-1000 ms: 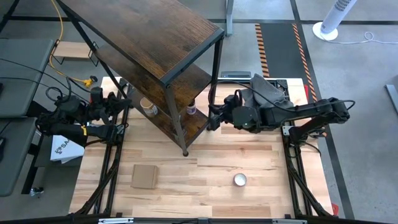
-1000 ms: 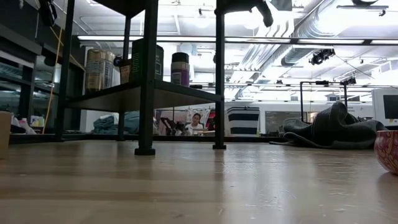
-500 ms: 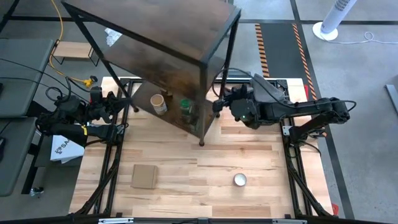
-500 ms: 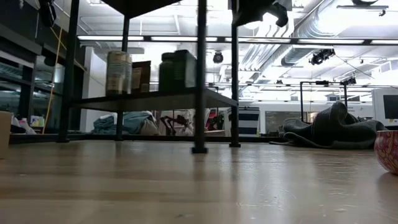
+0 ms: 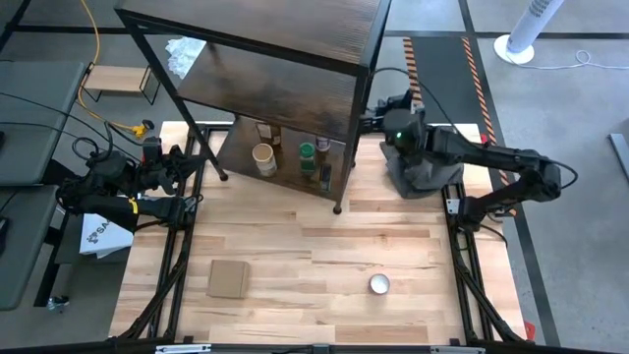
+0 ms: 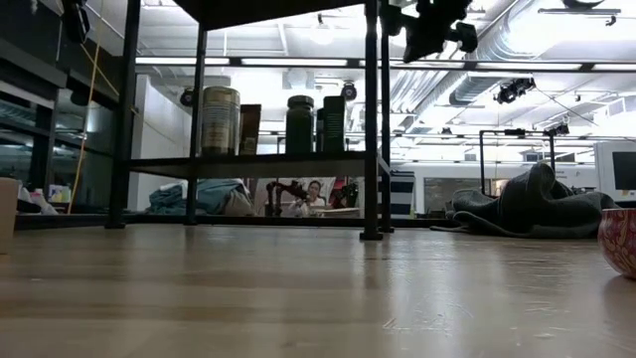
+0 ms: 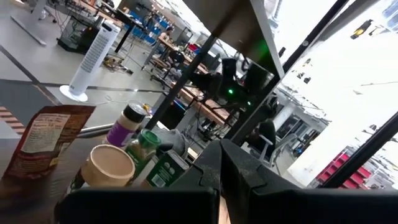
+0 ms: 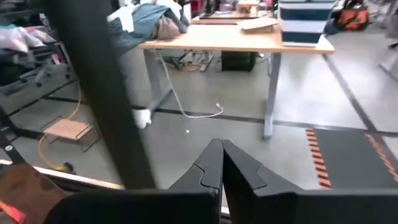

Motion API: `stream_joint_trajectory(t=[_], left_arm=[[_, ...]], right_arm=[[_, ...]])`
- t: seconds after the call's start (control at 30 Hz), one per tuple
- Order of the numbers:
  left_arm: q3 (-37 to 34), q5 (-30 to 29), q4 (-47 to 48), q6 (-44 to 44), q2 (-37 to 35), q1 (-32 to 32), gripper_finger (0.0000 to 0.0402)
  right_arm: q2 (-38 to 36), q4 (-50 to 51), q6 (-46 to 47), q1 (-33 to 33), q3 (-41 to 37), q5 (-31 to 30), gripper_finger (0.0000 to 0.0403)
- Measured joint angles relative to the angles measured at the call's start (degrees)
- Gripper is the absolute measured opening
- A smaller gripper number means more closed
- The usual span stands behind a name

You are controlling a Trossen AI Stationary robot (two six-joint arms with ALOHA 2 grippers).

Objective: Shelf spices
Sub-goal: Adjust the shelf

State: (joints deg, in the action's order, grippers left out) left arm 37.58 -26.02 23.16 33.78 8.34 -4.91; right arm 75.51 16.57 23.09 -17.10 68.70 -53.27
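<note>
The left gripper waits at the tabletop's left edge, its jaws closed flat together with nothing between them. It faces the shelf's lower board from the side.

Near the front of the tabletop lies a cardboard box, and farther right a small round red-patterned bowl, both well apart from the shelf.

The shelf stands at the far middle of the tabletop. On its lower board sit the spices: a brown-orange pouch, a tan-lidded jar, a green-lidded jar, a purple-labelled jar and a dark tin, grouped close together. In the low view they show as a row on the board.

The right gripper is at the shelf's far right corner, beside the black frame post. Its jaws are closed and hold nothing; whether they touch the post cannot be told. A dark cloth lies heaped below that arm.
</note>
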Motion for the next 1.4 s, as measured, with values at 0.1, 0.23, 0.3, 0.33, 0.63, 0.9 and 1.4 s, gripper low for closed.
stream_joint_trajectory(t=[0.1, 0.23, 0.3, 0.33, 0.63, 0.9, 1.4], left_arm=[[0.0, 0.5, 0.0, 0.5, 0.0, 0.0, 0.0], [0.0, 2.6, 0.5, 0.0, 0.0, 0.0, 0.0], [0.0, 2.4, 1.9, 0.0, 0.0, 0.0, 0.0], [0.0, 2.1, 2.7, 0.0, 0.0, 0.0, 0.0], [0.0, -1.3, 4.0, 0.0, 0.0, 0.0, 0.0], [0.0, -1.5, 4.0, 0.0, 0.0, 0.0, 0.0], [0.0, -4.1, 4.0, 0.0, 0.0, 0.0, 0.0]], right_arm=[[-1.9, 1.5, -2.3, -2.2, 0.0, 10.7, 0.0], [-5.0, 4.3, -5.1, -2.2, -0.1, 28.5, 0.0], [-5.9, 4.7, -6.2, -2.0, -0.2, 37.9, 0.0], [-6.0, 4.7, -6.6, -1.9, -0.2, 41.4, 0.0], [-3.3, 3.7, -8.6, -5.1, -0.3, 45.8, 0.0], [-3.1, 2.5, -11.5, -9.2, -0.3, 43.8, 0.0], [-3.0, -2.3, -14.6, -13.6, -0.3, 31.6, 0.0]])
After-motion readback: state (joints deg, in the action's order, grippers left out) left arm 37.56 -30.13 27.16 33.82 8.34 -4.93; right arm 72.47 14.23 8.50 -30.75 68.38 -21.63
